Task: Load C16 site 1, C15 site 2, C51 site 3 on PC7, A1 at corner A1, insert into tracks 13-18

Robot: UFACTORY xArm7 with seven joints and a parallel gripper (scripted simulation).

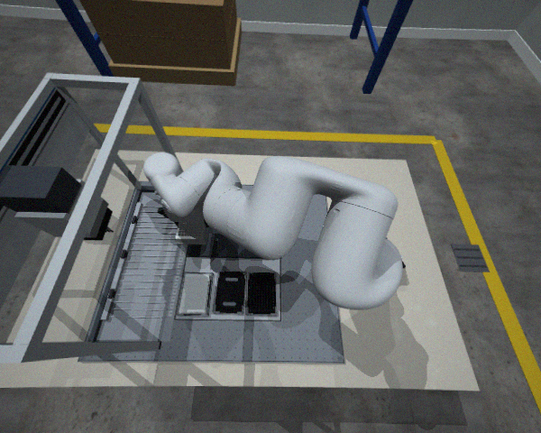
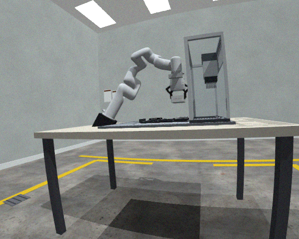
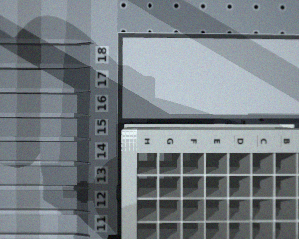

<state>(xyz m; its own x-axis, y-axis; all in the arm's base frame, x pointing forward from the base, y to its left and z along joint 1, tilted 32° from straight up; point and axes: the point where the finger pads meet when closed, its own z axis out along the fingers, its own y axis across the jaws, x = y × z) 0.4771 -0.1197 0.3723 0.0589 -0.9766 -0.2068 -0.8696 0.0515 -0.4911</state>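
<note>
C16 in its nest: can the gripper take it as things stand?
Probably not yet: the gripper is high up, its jaws shut on the deep-well block. Nothing covers C16 itself, so the way looks free once the block is placed.

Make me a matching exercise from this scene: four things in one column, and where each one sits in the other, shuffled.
Things:
1. deep-well block
2. light-grey plate
3. pipetting head
4. brown crate

Places:
A. hangs inside the instrument frame
B. stands on the floor beyond the yellow line
C. gripped in the claw, above the table
D. lies in the nest row, at the end nearest the rails

Pairs: 1-C, 2-D, 3-A, 4-B.
</note>
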